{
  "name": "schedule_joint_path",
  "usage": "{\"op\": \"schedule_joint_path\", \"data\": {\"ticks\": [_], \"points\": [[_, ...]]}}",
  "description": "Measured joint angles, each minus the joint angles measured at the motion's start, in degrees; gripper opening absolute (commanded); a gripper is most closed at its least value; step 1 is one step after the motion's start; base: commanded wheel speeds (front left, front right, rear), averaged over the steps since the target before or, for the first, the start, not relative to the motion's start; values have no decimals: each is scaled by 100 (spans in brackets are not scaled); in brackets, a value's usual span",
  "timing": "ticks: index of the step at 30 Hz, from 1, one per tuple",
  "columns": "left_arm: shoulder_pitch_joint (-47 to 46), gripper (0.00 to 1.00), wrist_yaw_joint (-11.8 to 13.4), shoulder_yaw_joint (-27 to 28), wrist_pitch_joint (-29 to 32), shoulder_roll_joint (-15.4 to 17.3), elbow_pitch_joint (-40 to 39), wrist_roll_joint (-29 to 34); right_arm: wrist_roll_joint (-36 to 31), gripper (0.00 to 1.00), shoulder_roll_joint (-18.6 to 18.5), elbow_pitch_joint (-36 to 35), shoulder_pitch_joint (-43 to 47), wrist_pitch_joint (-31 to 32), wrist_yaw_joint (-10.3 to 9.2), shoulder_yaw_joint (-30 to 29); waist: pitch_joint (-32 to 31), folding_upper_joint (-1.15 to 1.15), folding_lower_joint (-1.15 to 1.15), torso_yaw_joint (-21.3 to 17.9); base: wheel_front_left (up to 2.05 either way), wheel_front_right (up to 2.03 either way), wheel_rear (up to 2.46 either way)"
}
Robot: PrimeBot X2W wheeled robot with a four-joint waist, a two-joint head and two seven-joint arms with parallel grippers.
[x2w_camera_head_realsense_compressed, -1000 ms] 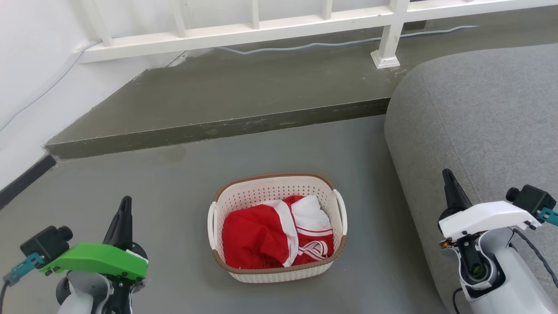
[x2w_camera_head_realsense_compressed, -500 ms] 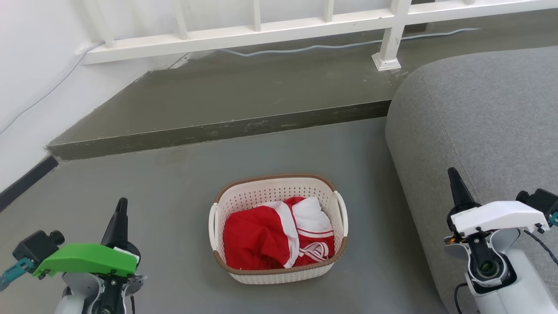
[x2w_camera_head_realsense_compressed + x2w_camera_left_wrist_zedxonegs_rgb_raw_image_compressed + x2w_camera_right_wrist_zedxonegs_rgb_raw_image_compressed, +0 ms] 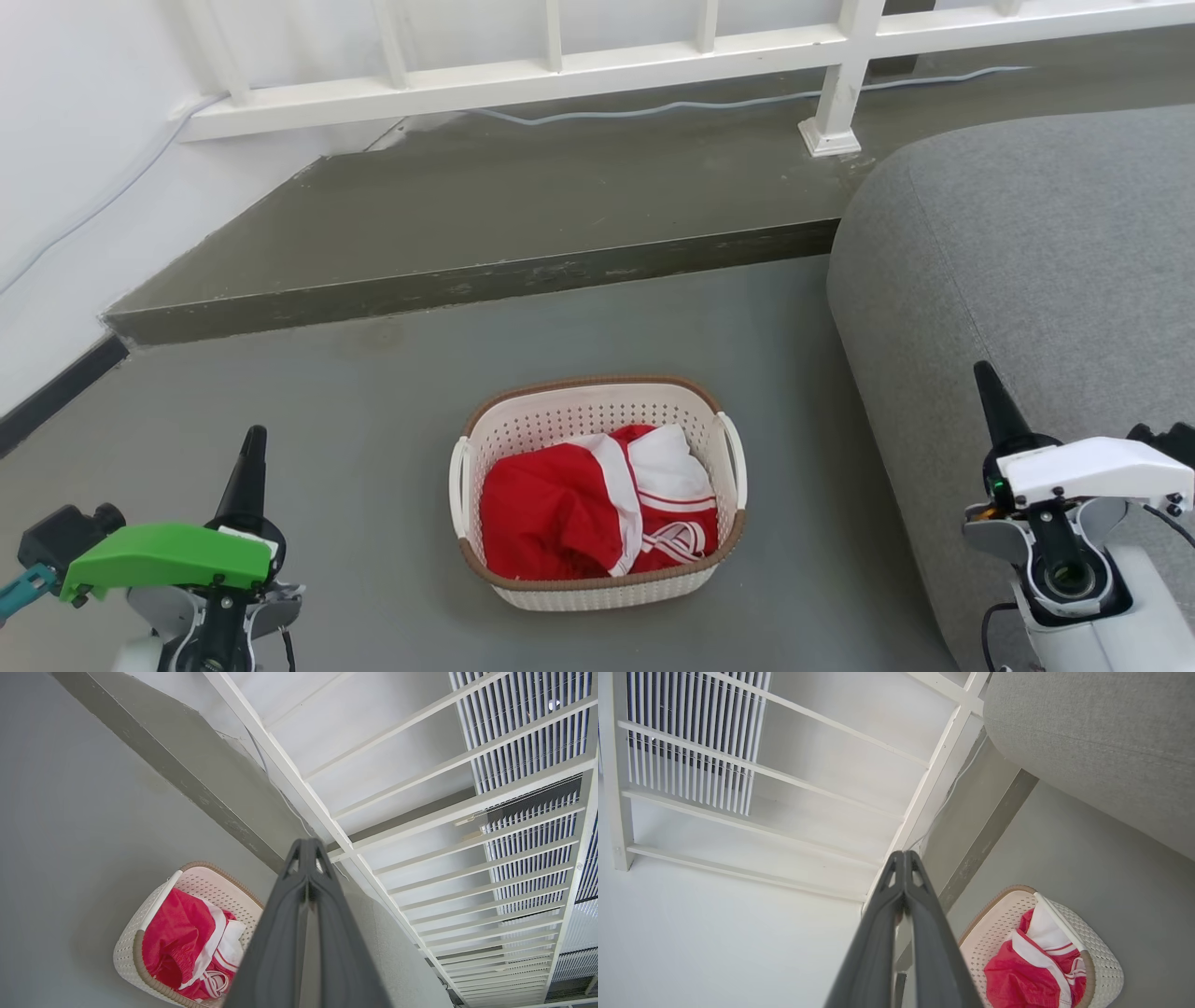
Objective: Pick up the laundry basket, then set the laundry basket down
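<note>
Green plastic caps the left wrist at the head view's 7 o'clock. Above it the left gripper point(image 3: 252, 453) points up, its two dark fingers pressed together on nothing, as the left wrist view point(image 3: 306, 851) also shows. Opposite, at 4 o'clock, the right gripper point(image 3: 991, 401) rises from a white wrist cover in the same way, fingers closed and empty point(image 3: 903, 858). Between them, well apart from both, the small cream-white perforated plastic laundry basket point(image 3: 588, 413) with a brown woven-look rim stands on the smooth grey floor point(image 3: 373, 411). A crumpled red-and-white garment point(image 3: 560, 509) lies inside it. Its white side handles face 9 and 3 o'clock, so I judge the arms flank it to match a two-handed hold. This fits arms poised ahead of a lift as well as arms drawn back after a set-down. There is broad open floor at the basket's 9 o'clock. At its 3 o'clock the rounded grey fabric sofa point(image 3: 1027, 261) narrows the right arm's lane, though the gap is hard to gauge from this angle. At 12 o'clock the floor meets the edge of a darker raised step point(image 3: 523, 196), with a white railing point(image 3: 560, 75) beyond.
</note>
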Motion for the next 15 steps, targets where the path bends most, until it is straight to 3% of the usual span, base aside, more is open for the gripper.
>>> {"op": "schedule_joint_path", "data": {"ticks": [15], "points": [[1,0,-57,275,232,-130,29,-737,798,0,104,-73,34,263,154,-333,-36,0,0,21,0,0,0]]}}
